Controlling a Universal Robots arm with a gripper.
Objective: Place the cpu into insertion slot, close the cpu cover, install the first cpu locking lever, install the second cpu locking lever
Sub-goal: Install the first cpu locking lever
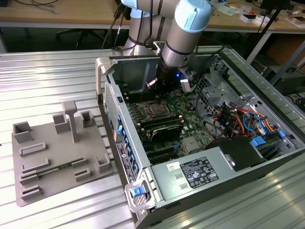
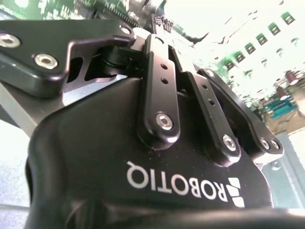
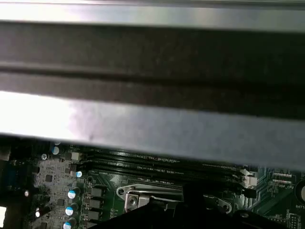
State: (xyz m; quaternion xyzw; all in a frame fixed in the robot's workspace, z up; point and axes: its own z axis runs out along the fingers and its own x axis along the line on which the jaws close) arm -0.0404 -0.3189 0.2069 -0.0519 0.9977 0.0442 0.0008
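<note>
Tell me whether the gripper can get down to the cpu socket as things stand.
Probably yes. In the exterior view the gripper hangs inside the open computer case, just beyond the insertion slot, and nothing stands over the slot; the case's side is off.

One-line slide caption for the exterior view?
Arm's gripper lowered inside the open computer case, just above the motherboard's insertion slot.

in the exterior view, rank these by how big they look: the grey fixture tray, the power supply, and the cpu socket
1. Grey fixture tray, largest.
2. Power supply, clearly smaller in view.
3. CPU socket, smallest by far.
The socket lies farther from the camera, though that alone would not change its rank.
</note>
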